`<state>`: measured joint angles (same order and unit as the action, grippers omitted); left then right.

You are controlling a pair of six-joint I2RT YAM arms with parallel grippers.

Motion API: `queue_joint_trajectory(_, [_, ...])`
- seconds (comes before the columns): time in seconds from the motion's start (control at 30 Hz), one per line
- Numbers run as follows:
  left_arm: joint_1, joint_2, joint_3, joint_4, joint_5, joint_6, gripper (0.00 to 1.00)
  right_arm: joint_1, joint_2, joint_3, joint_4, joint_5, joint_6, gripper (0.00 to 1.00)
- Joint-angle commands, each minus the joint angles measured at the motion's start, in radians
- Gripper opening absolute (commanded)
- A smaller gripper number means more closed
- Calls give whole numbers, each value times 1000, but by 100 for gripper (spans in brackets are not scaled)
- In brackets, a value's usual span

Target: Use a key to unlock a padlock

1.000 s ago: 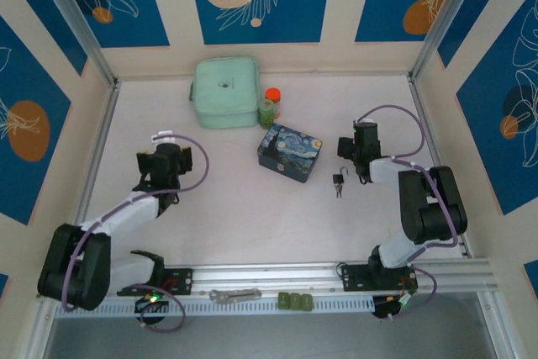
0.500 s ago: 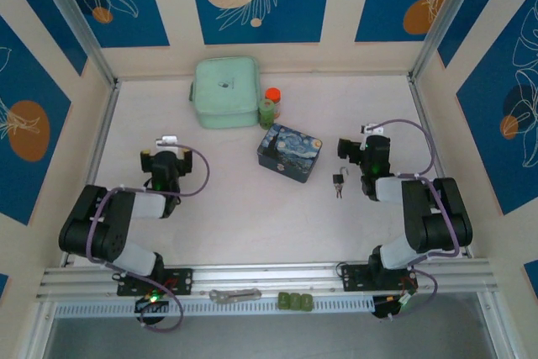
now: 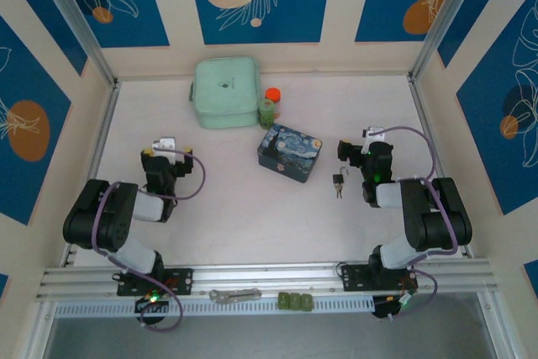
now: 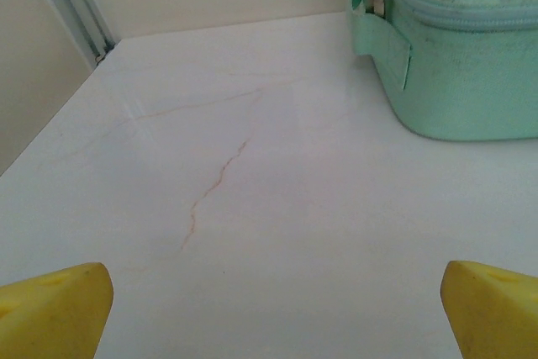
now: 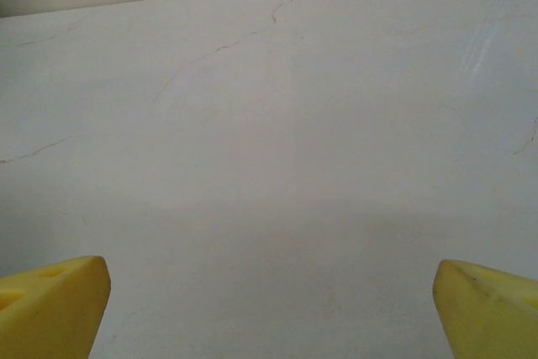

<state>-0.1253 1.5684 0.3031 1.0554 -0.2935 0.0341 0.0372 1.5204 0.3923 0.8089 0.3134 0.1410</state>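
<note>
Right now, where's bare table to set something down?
Widest free patch: table centre, between the left gripper and the blue box, down to the near rail. Also free: the far right corner beyond the right gripper. Crowded: mint case, bottle and blue box clustered; padlock close beside the right gripper.

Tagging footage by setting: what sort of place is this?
Probably a robot test cell: a white table boxed in by blue patterned panels, an aluminium rail along its near edge.
</note>
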Motion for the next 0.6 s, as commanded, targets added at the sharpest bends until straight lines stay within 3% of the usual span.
queue_joint_trajectory(0.0, [7, 6, 48, -47, 24, 7, 100, 6, 2, 2, 44, 5, 0, 99])
queue_joint_trajectory(0.57, [9, 4, 52, -60, 29, 0, 100, 4, 1, 0, 44, 1, 0, 99])
